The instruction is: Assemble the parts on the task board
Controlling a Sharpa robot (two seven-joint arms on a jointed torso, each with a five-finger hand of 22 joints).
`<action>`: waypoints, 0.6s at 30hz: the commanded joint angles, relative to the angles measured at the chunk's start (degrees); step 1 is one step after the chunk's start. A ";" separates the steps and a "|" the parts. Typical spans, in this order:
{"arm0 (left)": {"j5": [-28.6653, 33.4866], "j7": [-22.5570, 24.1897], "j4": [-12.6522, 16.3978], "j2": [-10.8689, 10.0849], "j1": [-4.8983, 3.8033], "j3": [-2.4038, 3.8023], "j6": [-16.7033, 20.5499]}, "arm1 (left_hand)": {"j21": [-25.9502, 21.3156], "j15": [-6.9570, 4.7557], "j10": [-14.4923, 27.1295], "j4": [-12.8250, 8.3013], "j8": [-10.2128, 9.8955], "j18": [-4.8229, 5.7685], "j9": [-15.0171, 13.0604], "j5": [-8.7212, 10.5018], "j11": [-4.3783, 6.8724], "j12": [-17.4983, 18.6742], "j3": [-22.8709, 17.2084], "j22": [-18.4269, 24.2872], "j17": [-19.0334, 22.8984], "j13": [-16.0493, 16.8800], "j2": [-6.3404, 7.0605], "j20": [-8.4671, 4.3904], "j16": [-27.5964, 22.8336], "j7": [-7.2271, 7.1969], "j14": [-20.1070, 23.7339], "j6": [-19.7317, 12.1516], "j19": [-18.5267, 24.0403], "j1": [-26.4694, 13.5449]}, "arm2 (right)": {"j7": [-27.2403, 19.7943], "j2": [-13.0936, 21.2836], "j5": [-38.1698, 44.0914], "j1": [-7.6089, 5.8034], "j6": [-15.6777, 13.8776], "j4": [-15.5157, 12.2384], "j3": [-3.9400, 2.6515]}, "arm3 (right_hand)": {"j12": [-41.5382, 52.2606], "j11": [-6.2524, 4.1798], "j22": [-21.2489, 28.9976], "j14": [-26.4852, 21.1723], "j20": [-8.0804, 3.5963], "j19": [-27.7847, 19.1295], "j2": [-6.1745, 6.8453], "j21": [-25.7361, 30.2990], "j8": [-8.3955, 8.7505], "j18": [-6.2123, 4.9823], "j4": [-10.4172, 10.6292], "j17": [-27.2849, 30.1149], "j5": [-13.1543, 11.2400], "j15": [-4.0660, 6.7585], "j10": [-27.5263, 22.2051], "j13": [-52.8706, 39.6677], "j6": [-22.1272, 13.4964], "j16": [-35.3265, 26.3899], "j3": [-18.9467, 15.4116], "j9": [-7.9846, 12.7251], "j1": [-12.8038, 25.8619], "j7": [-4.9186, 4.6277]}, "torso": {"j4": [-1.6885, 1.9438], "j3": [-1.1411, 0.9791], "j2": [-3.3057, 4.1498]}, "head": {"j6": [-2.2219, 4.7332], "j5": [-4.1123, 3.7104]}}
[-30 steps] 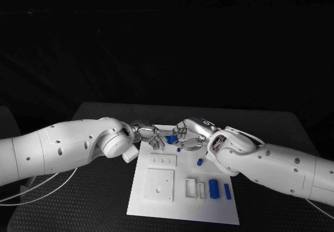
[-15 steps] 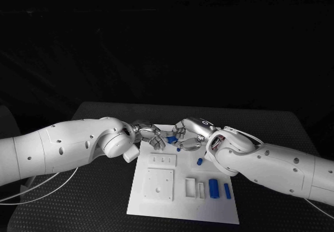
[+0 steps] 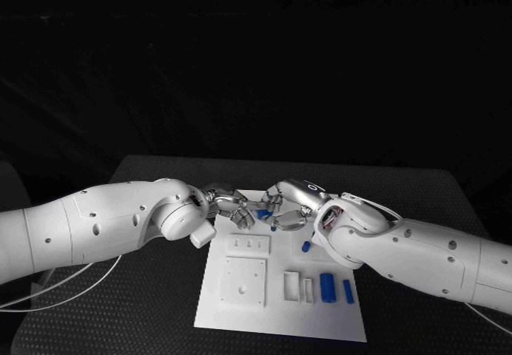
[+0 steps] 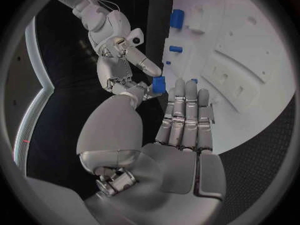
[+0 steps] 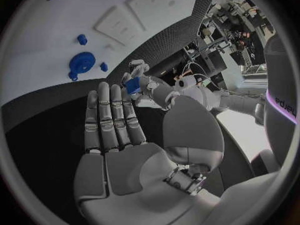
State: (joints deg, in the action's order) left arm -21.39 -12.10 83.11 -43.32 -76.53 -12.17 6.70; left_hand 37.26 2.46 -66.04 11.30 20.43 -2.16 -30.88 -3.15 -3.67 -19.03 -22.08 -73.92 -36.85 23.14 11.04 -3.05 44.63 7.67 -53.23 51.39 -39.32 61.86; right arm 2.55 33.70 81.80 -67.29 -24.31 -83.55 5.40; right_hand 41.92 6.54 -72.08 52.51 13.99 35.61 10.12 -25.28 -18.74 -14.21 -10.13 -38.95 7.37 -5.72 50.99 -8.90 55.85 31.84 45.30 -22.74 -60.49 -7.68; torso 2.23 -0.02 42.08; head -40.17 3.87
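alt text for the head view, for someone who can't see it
Both hands meet over the far end of the white task board: the right hand holds a small blue part between its fingers. More blue parts lie nearer.

We see a black worktop (image 3: 427, 200) with a finely textured surface, and the white task board (image 3: 246, 310) lies flat directly on it. The board's far end sits just beneath the left robot hand (image 3: 229, 205) and the right robot hand (image 3: 286, 207), which meet above it. Bare worktop shows outward of each robot hand.
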 commanded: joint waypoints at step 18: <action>1.17 1.10 -0.15 0.34 -0.14 0.03 -0.72 | -1.29 -0.14 -2.20 -0.46 0.78 0.48 1.05 -0.05 0.64 1.47 3.30 -0.66 -0.80 -0.64 -4.10 -0.27 -1.09 -0.63 -0.62 1.82 -0.11 3.97 | -0.51 -0.37 -0.07 0.00 0.77 -0.23 -0.03 | -0.07 0.12 -0.08 0.47 -0.05 0.52 0.48 0.39 -0.28 -0.78 -0.16 -0.09 0.42 0.03 0.37 0.09 0.39 -0.36 -0.19 -0.04 0.35 -0.02 | 0.01 -0.02 -0.04 | -0.10 0.02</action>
State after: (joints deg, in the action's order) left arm -20.75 -11.86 82.85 -43.11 -76.53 -12.17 6.66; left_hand 36.21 2.25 -67.81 10.89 20.93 -2.16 -29.88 -3.15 -2.95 -17.77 -18.99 -74.52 -37.60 22.55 7.32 -3.05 43.74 7.06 -53.45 52.82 -39.32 65.58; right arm 2.51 33.38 81.74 -67.29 -24.13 -83.66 5.40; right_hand 41.92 6.54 -72.07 52.51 13.99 35.61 10.36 -25.28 -18.99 -14.22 -10.13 -38.94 7.55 -5.72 50.99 -8.92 55.74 31.84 45.30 -22.70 -60.25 -7.78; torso 2.23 -0.05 42.07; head -40.25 3.89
